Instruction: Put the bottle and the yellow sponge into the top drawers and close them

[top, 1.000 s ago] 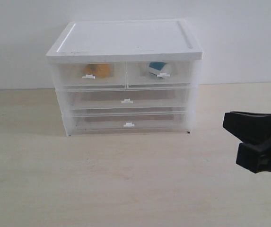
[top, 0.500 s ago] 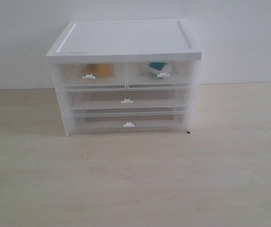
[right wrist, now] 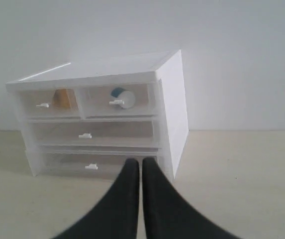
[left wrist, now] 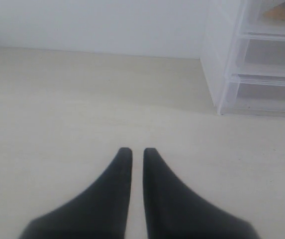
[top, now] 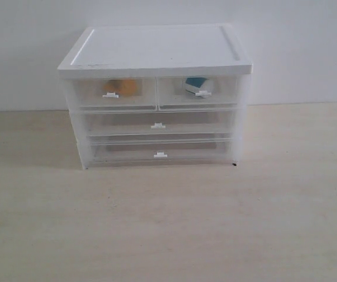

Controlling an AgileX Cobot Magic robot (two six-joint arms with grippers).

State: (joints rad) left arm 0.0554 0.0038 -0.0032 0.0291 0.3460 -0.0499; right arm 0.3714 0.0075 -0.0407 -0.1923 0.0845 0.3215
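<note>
Nearest, left gripper (left wrist: 138, 149) and right gripper (right wrist: 141, 160) each hang over the pale table (top: 168, 229), black fingers pressed almost together, gripping nothing. Farther back stands the white-topped chest (top: 156, 50): two full-width drawers (top: 127, 124) below, the top drawers (top: 142, 100) above, both pushed in flush. Behind their translucent fronts the yellow sponge (top: 126, 87) lies in the left one and the bottle (top: 196, 84) in the right; white wall (top: 297, 47) beyond.

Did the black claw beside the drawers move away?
Yes. The right gripper has left the exterior view past its right edge, away from the white chest.
</note>
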